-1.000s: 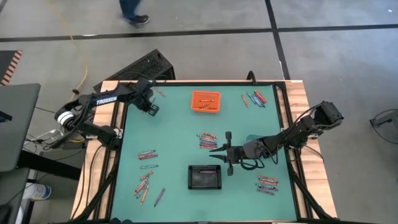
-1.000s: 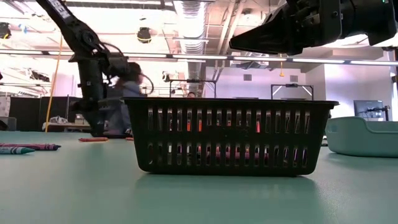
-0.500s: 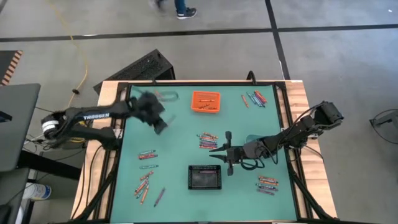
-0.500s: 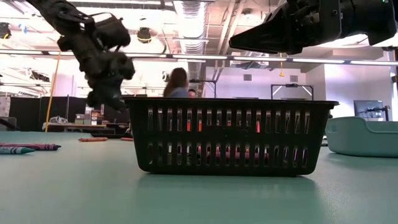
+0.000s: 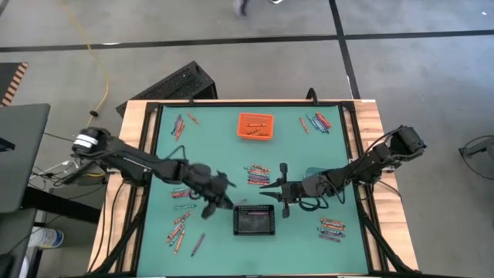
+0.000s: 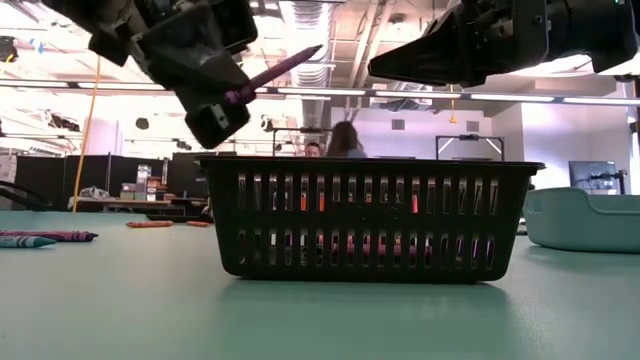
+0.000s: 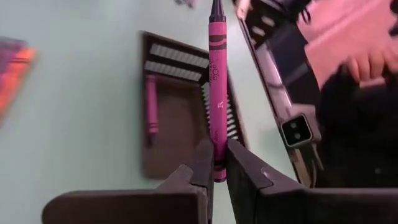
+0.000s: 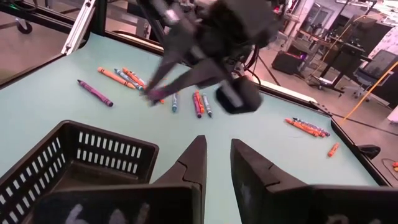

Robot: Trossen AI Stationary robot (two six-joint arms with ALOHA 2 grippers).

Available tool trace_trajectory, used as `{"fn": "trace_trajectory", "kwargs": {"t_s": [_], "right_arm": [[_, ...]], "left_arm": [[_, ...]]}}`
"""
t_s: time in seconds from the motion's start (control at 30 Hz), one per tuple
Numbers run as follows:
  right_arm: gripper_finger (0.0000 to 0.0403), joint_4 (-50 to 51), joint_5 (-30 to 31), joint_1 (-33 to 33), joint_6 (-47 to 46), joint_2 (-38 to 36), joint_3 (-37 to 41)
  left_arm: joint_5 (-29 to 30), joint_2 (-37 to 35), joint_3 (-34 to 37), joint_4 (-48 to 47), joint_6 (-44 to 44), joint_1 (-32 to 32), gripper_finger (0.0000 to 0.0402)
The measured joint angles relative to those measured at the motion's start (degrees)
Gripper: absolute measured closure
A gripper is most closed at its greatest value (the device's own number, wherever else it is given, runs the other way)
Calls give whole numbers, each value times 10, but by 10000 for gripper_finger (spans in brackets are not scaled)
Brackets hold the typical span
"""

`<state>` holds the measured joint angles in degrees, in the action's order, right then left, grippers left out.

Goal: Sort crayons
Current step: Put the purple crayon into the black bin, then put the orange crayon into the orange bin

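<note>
At the near edge of the counter (image 5: 154, 255), loose crayons (image 5: 179, 228) lie scattered on the left side, and a smaller group (image 5: 332, 228) lies on the right. Just behind them, near the middle, stands the black slotted bin (image 6: 370, 215). One magenta crayon in the bin (image 7: 150, 102) lies on its floor, and the low view shows more colours through the slots.

Above the bin's far left corner hangs the left tool (image 7: 216, 152), raised clear of the rim. Its fingers are pressed together on the lower end of a magenta crayon (image 6: 275, 73). The crayon sticks out ahead of the tool, and its tip slants up and toward the bin.

Over the bin's far right side hangs the right tool (image 8: 217, 140), pointing toward the left arm. Its fingers stand slightly apart with nothing between them.

Past both tools, at mid-counter, a tight cluster of crayons (image 5: 257, 174) lies in mixed colours. A few more crayons (image 5: 183, 191) lie off to the left under the left arm. The teal bin (image 6: 585, 215) sits on the right, partly hidden beneath the right arm in the high view.

Farther back, the orange bin (image 5: 255, 126) stands near the far edge with some crayons in it. A small group of crayons (image 5: 179, 123) lies near the far left corner, and another group (image 5: 316, 122) lies near the far right corner.

Beyond the counter, the low view shows a person (image 6: 345, 140) in the room behind the black bin.
</note>
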<state>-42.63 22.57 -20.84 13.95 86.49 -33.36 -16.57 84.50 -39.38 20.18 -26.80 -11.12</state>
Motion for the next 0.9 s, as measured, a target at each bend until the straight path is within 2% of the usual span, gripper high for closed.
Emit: {"fn": "trace_trajectory", "kwargs": {"t_s": [0.13, 0.3, 0.43, 0.73, 0.9], "right_arm": [[333, 1, 0, 0, 1, 0, 0], [333, 1, 0, 0, 1, 0, 0], [333, 2, 0, 0, 1, 0, 0], [333, 3, 0, 0, 1, 0, 0], [333, 2, 0, 0, 1, 0, 0]], "left_arm": [[-27, 74, -67, -26, 21, -16, 386], [-61, 143, -152, -130, 66, -18, 385], [-56, 174, -194, -172, 71, -18, 376], [-51, 165, -209, -175, 90, -18, 313], [-34, 116, -209, -269, 100, -7, 293]]}}
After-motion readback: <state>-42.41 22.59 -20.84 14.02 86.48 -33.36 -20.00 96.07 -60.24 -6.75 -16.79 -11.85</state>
